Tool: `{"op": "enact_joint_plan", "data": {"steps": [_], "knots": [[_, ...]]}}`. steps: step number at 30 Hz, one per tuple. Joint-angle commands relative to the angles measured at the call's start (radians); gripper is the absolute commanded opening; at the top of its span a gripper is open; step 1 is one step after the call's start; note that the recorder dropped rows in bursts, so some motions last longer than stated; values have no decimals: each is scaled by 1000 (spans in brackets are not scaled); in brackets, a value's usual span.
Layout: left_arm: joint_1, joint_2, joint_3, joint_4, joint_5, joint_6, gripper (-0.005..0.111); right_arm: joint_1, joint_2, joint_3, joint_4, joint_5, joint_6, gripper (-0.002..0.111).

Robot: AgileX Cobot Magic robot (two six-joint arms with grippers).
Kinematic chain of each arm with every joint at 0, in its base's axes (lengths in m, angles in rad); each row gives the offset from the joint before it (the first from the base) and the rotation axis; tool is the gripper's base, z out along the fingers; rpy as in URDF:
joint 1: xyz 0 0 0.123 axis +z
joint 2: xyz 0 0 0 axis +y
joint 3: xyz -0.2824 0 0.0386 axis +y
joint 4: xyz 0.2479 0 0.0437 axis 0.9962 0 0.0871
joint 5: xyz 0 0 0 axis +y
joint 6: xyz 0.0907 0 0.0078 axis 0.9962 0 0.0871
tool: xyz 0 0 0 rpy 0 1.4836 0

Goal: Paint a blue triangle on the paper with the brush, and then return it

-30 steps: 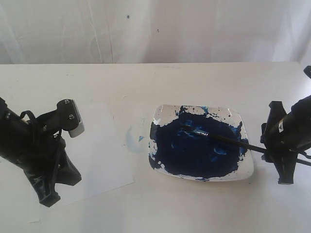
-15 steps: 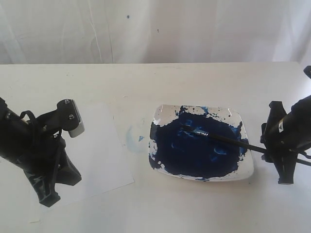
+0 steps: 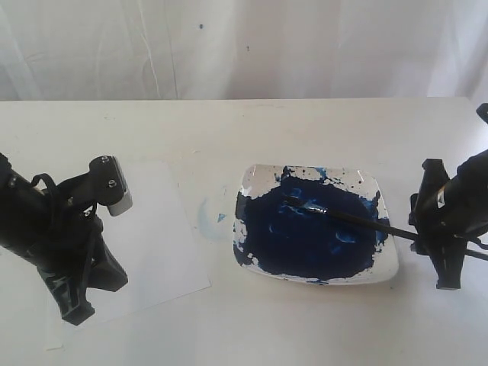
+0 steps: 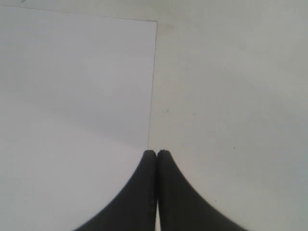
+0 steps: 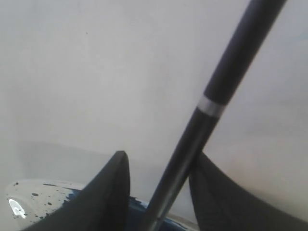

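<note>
- Your work surface is a white table, with everything below resting on or hanging over it.
- The paper lies flat on the left side, well apart from the paint; what you can see of it is plain white.
- A square white plate sits right of centre, its middle flooded with dark blue paint and its corners spattered.
- Your left gripper has its two fingers pressed together with nothing between them, poised right over the paper's edge.
- Your right gripper stands just beside the plate's right rim. Its fingers are spread apart, and the handle runs between them, leaning against one finger with a clear gap to the other.
- The brush lies slanted across the plate, its tip down in the blue paint and its black handle crossing the right rim into that gripper.
- A pale blue smudge marks the table between paper and plate.
</note>
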Motion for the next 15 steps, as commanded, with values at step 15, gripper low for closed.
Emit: {"op": "enact_joint_plan", "data": {"steps": [15], "knots": [[-4,-4,9,-18,15,0,0,-9,-7,4,-3,12,3,27]]}}
